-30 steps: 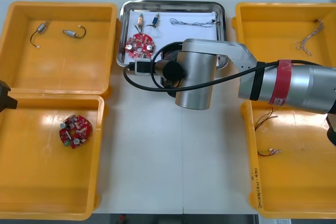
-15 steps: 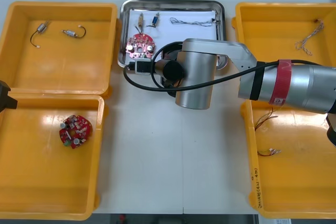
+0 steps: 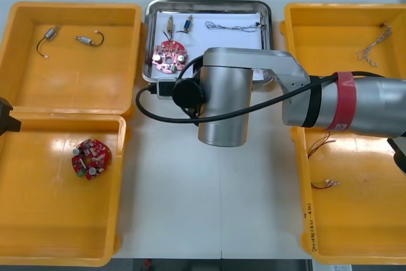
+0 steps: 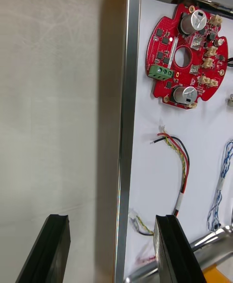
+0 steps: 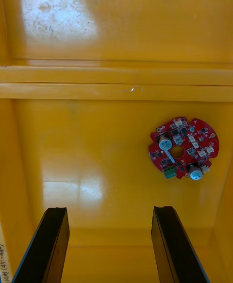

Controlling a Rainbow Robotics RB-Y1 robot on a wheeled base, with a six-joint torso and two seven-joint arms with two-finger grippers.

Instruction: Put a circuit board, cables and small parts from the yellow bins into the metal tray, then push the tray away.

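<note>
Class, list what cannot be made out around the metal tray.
Front view: right arm hides the tray's near edge and the right gripper there.
Front view: tray's small parts, too small to identify.
Right wrist view: blue and white cable, cut by the picture's edge.
Left gripper hangs over a bin.

text: none legible | handwriting [image 3: 309, 223] on yellow bin [image 3: 361, 226] rim: unreadable

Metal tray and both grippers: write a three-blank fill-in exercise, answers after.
The right gripper stands ____, straddling the rim of the metal tray. The round circuit board in the tray is ____ in colour. The left gripper hangs open over a ____ bin holding a second board.
Missing: open; red; yellow.
</note>
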